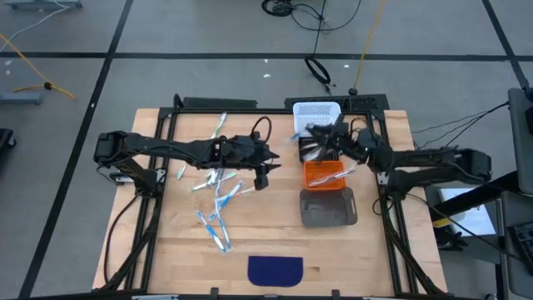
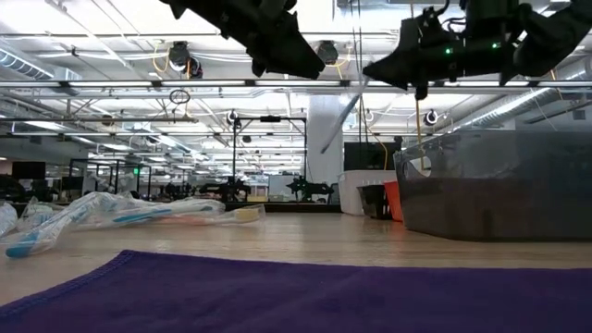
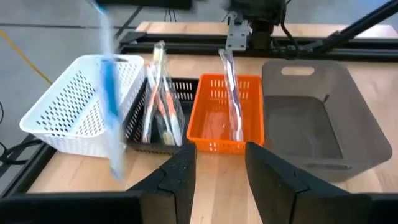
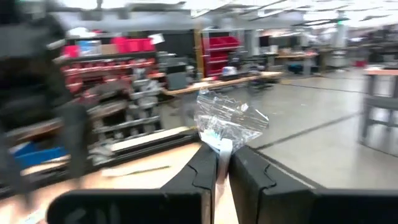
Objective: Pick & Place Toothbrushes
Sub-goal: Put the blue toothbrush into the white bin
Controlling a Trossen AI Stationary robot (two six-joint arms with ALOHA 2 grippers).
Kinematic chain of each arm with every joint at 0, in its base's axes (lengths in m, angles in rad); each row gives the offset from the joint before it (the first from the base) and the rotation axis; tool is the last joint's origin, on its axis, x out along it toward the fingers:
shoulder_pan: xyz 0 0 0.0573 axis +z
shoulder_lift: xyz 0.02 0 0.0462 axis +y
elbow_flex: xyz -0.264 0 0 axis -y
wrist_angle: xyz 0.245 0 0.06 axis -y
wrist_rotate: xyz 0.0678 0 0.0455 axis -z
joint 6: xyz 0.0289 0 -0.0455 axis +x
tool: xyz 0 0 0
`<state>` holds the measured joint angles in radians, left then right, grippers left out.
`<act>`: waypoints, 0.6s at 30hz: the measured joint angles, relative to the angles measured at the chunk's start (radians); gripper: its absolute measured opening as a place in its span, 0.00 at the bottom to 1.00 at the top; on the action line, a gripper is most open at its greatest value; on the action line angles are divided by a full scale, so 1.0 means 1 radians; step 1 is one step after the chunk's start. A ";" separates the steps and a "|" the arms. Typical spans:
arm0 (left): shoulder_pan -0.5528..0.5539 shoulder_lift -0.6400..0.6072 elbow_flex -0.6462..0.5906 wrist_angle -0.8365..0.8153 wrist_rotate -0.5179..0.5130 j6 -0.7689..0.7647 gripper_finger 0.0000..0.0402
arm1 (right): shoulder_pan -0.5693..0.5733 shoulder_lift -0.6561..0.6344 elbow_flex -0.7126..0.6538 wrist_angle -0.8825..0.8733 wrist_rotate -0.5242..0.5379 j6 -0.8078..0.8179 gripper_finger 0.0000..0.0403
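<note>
Several toothbrushes (image 1: 218,182) in clear wrappers lie flat on the wooden table, left of the bins. My left gripper (image 3: 221,180) hovers open above the table (image 1: 265,173), facing the bins, with nothing between its fingers. My right gripper (image 4: 224,165) is shut on a blue toothbrush (image 3: 109,93) in its wrapper, above the white basket (image 3: 81,102). One toothbrush (image 3: 231,93) stands slanted in the orange basket (image 3: 214,121), leaning on its far wall. Others (image 3: 158,93) stand in the black basket (image 3: 140,124). My right gripper pinches the toothbrush's clear wrapper near one end (image 4: 219,142) between its two fingers. The crumpled end of the wrapper (image 4: 231,121) sticks out past the fingertips. In the left wrist view the toothbrush hangs down below the gripper, lifted clear, over the white basket.
Four bins stand in a row at the table's right: white (image 1: 318,110), black (image 1: 310,152), orange (image 1: 325,175) and grey (image 1: 329,208). A dark blue cloth (image 1: 276,269) lies at the near edge. A black frame rails the table's sides.
</note>
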<state>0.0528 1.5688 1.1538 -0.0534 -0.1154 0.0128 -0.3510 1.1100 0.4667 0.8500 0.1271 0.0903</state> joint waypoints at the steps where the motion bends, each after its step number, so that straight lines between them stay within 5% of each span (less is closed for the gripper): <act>1: 0.000 0.000 0.000 0.000 0.000 0.000 0.35 | -0.029 -0.012 0.000 -0.011 0.000 0.002 0.04; 18: 0.000 0.000 0.000 0.003 -0.026 0.013 0.35 | -0.503 -0.031 0.000 -0.099 -0.302 0.224 0.04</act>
<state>0.0528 1.5688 1.1538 -0.0500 -0.1416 0.0257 -0.8543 1.0792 0.4667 0.7513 -0.1749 0.3142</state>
